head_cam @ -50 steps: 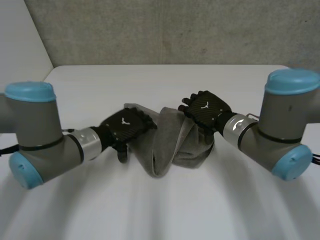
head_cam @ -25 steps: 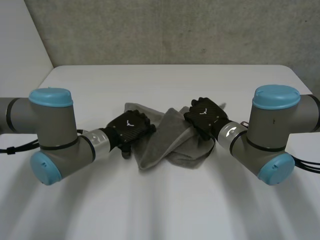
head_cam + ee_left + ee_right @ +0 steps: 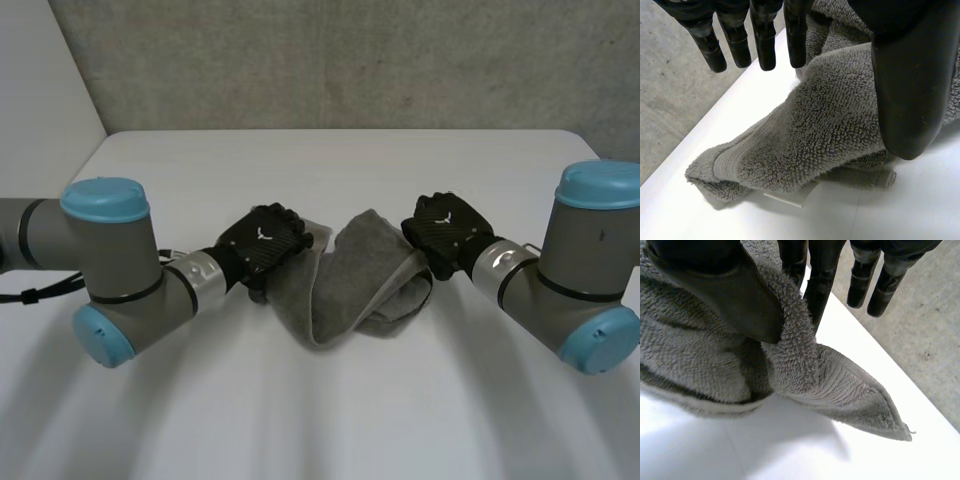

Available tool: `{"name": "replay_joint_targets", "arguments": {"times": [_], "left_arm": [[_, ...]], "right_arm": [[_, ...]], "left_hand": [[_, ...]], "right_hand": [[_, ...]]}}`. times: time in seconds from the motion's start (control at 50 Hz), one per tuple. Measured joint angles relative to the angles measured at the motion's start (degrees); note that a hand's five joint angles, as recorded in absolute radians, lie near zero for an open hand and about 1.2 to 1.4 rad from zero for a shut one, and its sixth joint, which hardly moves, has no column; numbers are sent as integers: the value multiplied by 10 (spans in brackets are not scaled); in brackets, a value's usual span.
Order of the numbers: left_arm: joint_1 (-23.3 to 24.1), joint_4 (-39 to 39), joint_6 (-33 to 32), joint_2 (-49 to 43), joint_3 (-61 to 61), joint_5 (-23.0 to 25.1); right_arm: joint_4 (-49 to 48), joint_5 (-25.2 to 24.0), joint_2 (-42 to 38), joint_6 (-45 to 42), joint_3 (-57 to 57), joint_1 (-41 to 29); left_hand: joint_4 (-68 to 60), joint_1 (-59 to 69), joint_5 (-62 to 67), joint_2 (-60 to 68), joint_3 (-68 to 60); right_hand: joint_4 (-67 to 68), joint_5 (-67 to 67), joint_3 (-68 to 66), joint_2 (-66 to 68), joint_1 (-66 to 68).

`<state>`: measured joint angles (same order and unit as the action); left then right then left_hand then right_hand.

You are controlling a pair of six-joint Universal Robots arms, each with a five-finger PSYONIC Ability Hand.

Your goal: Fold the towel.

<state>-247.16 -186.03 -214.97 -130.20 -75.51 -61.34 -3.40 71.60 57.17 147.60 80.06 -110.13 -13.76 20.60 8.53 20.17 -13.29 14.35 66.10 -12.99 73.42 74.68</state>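
Note:
A grey terry towel (image 3: 345,280) lies bunched on the white table (image 3: 330,410) between my two hands. My left hand (image 3: 262,238) rests at the towel's left end. In the left wrist view its fingers (image 3: 765,40) are straight and apart from the thumb (image 3: 910,85), and the towel (image 3: 825,130) lies loosely under the palm. My right hand (image 3: 448,230) is at the towel's right end. There its thumb (image 3: 725,285) presses a fold of the towel (image 3: 835,385) against the fingers (image 3: 820,275), and a corner sticks out past the fingertips.
The table's far edge runs along a grey wall (image 3: 330,60). Both wrist views show the table edge close beyond the fingertips, with the grey wall (image 3: 920,330) past it. Bare table lies in front of the towel.
My right hand has closed on the towel's right end and shifted right. The left hand moved slightly toward the far side. The towel now spans lower and wider between them.

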Motion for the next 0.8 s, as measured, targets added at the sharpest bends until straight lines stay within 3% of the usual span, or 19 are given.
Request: {"name": "replay_joint_targets", "arguments": {"times": [0.22, 0.3, 0.42, 0.52, 0.8], "left_arm": [[23, 3, 0, -23, 24, 15], [29, 8, 0, -34, 39, 15], [31, 30, -3, -43, 54, 11], [31, 41, -4, -34, 51, 6], [0, 40, 0, 101, -50, -18]], "right_arm": [[0, -3, 0, -2, 25, 15], [0, -4, -1, -2, 27, 18], [1, -3, 3, -1, 28, 21], [8, -3, 12, 1, 28, 24], [130, -35, 73, -6, 35, 33]], "left_hand": [[0, 0, 3, 0, 0], [0, 46, 63, 49, 0], [0, 386, 419, 403, 0], [0, 524, 566, 540, 0], [0, 538, 572, 542, 0]], "right_hand": [[0, 0, 0, 0, 0], [0, 0, 0, 0, 0], [0, 0, 0, 0, 0], [0, 0, 0, 0, 0], [0, 0, 0, 0, 0]]}}
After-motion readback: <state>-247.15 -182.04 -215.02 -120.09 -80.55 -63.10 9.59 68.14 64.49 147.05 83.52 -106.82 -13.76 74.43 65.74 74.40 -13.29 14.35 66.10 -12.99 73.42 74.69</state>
